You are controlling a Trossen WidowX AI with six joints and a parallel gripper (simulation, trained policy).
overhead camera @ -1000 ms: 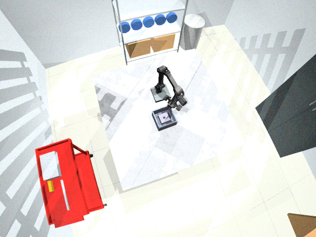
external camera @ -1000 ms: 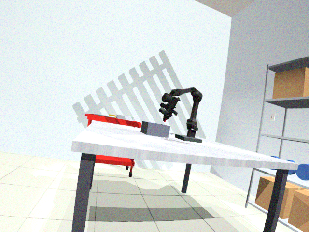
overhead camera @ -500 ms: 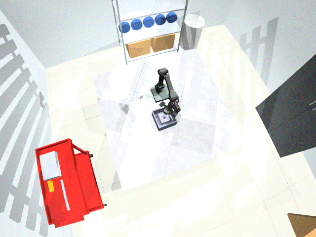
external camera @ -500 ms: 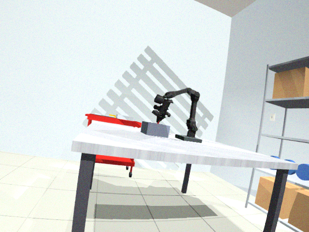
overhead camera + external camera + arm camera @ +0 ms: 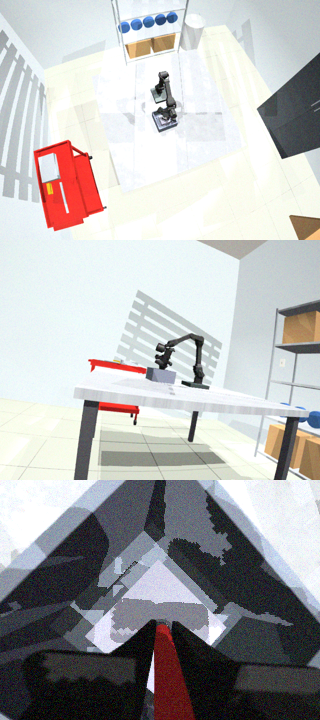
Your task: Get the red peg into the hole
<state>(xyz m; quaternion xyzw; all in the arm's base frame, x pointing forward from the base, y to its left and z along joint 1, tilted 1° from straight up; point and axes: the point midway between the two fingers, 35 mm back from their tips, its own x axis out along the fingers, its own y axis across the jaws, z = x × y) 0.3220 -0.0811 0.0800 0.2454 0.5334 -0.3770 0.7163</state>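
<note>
The red peg is held between the fingers of my gripper. The gripper points down into the open grey box, with its fingertips inside the walls or at rim height. The pale square plate lies at the box bottom, and the fingers' shadow falls on it. In the wrist view the peg's far end lines up with the plate's hole, of which only a grey sliver shows. The fingers and peg cover the rest, so I cannot tell whether the peg has entered it.
The box stands on the pale table, in front of the arm's dark base plate. A red cart, a shelf rack and a dark cabinet stand away from the arm.
</note>
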